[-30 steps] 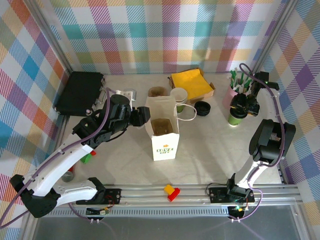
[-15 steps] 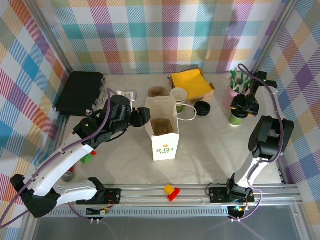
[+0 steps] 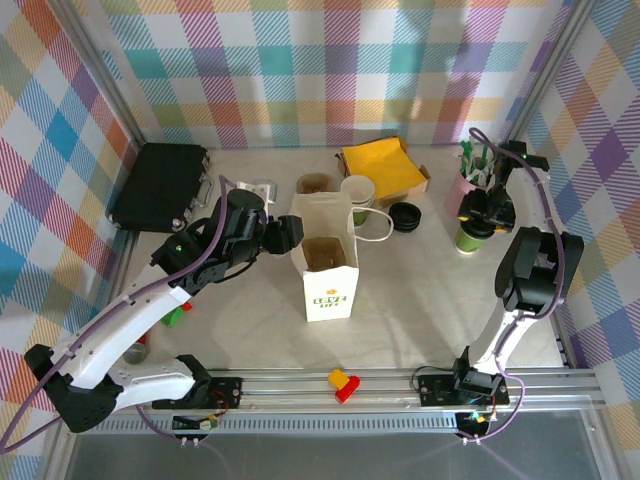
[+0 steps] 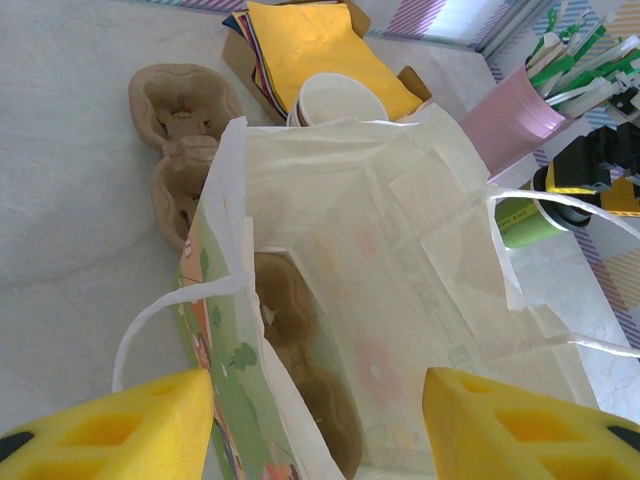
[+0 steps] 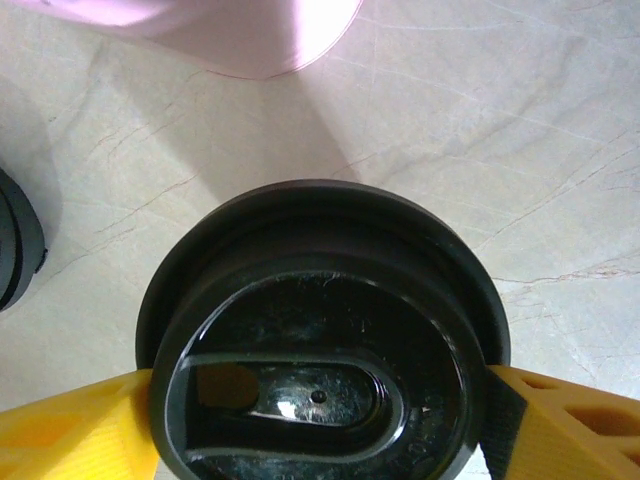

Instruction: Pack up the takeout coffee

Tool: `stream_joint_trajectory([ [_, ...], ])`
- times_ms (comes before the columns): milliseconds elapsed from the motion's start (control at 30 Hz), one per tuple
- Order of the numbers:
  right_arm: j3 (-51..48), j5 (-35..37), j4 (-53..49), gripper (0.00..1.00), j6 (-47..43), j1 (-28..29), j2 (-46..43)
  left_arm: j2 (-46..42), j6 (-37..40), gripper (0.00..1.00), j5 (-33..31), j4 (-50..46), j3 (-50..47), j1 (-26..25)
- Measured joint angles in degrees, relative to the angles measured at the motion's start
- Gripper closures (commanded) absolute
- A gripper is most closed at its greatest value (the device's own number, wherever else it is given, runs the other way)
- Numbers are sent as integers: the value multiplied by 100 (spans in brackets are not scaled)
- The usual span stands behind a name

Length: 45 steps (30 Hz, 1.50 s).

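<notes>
Left claw (image 4: 315,405) parted and empty over the mouth of the white paper bag (image 3: 328,262) mid-counter (image 3: 420,295), right claw (image 5: 320,385) spread wide either side of the takeout coffee (image 3: 468,239) at far right, just near of the pink cup (image 3: 463,190), grip or mere contact impossible to tell.

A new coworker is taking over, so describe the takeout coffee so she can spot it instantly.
From the tall white paper bag mid-table, look right toward the checked side wall. There, just nearer than the pink cup of straws, stands the takeout coffee. It alone is a short green cup with a round black lid; its pink neighbour is open and holds straws.
</notes>
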Motion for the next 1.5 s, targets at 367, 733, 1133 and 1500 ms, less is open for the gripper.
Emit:
stream_joint_trajectory([
  [367, 127, 63, -164, 28, -20, 101, 96, 0, 0, 43, 15, 0, 0, 0],
  [733, -544, -181, -214, 28, 107, 868, -468, -2, -2, 43, 13, -2, 0, 0],
  [1133, -1043, -70, -389, 28, 511, 2549, -1045, -323, -68, 43, 11, -15, -127, 0],
  [1500, -1534, 321, -345, 27, 962, 3222, -1394, -487, -177, 43, 13, -26, -188, 0],
])
